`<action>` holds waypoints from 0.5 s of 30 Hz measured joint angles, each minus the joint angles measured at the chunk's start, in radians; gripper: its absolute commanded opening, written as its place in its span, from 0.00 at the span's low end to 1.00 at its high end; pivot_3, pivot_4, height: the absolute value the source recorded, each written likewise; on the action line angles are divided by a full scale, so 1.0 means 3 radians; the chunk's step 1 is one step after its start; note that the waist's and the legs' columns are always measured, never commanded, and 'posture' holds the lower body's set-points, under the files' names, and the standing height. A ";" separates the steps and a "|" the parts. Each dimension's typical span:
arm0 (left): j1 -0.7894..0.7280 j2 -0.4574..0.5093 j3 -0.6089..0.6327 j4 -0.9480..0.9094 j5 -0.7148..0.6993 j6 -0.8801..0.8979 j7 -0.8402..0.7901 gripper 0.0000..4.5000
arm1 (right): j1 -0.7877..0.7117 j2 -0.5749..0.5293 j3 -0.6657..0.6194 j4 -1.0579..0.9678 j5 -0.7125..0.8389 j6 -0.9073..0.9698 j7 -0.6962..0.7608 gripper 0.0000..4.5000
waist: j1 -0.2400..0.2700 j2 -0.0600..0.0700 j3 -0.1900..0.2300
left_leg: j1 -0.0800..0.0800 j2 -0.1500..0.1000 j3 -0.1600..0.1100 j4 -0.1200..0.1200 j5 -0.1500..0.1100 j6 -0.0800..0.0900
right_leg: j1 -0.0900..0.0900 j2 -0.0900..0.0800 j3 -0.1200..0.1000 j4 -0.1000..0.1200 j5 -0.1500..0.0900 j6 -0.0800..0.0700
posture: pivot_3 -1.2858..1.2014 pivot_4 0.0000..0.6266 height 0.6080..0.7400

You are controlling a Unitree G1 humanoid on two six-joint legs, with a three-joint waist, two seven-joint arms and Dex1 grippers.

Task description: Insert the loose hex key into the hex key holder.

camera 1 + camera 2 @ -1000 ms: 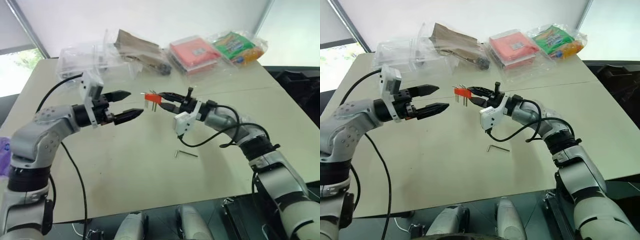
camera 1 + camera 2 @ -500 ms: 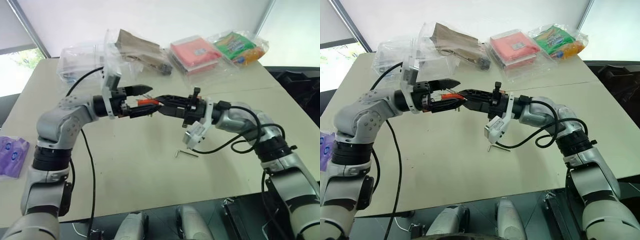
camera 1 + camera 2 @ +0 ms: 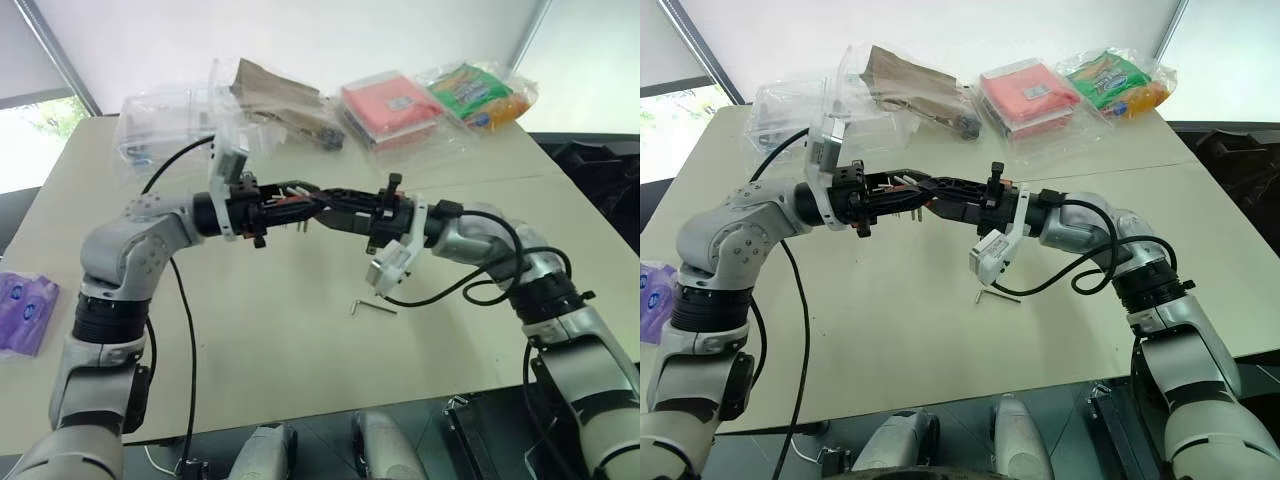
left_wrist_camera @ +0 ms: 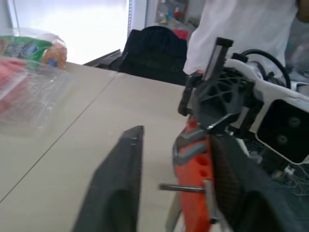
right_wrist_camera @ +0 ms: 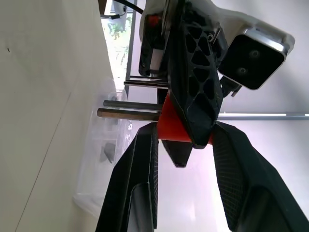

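Observation:
Above the middle of the table, the two grippers meet tip to tip. The hex key holder [image 5: 169, 128] is a small orange-red block with grey keys sticking out of one side. My right gripper [image 5: 186, 130] is shut on it, one finger on each side. My left gripper [image 4: 181, 147] is closing over the same block [image 4: 193, 179] from the other side, and one of its fingers lies across the block's face. The loose hex key [image 3: 372, 307], a thin dark L-shaped rod, lies flat on the table under the right forearm. Neither gripper touches it.
The pale table [image 3: 300, 350] carries packages along its far edge: a clear plastic box [image 3: 160, 120], a brown packet [image 3: 275, 90], a red pack [image 3: 390, 105] and a green-orange snack bag [image 3: 480, 92]. A purple packet [image 3: 22, 312] lies on the table's left side. A person in white [image 4: 241, 24] stands beyond the table.
My left gripper swung right from an open stance beside the holder, took the block between its fingers and is still closing. The right gripper drew back a little, still holding the holder.

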 measured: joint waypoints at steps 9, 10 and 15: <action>0.0022 -0.0012 0.0000 -0.0001 0.0000 0.0015 0.0012 0.06 | -0.0002 0.0000 -0.0005 0.0001 0.0000 -0.0001 0.0045 0.22 | 0.0001 0.0000 0.0000 | 0.0000 0.0000 0.0000 0.0001 0.0000 0.0000 | 0.0000 0.0000 0.0000 0.0000 0.0000 0.0000 | 0.52 0.24 1.00; 0.0022 -0.0014 0.0000 -0.0001 0.0000 0.0015 0.0016 0.06 | -0.0005 0.0000 -0.0009 0.0002 0.0000 -0.0001 0.0052 0.22 | 0.0002 0.0000 0.0000 | 0.0000 0.0000 0.0000 0.0001 0.0000 0.0000 | 0.0000 0.0000 0.0000 0.0000 0.0000 0.0000 | 0.52 0.24 1.00; 0.0022 -0.0037 0.0001 0.0000 0.0003 0.0014 0.0050 0.06 | -0.0007 0.0000 -0.0023 0.0005 0.0010 0.0029 0.0083 0.22 | 0.0000 0.0000 0.0000 | 0.0000 0.0000 0.0000 0.0001 0.0000 0.0000 | 0.0000 0.0000 0.0000 0.0000 0.0000 0.0000 | 0.52 0.24 1.00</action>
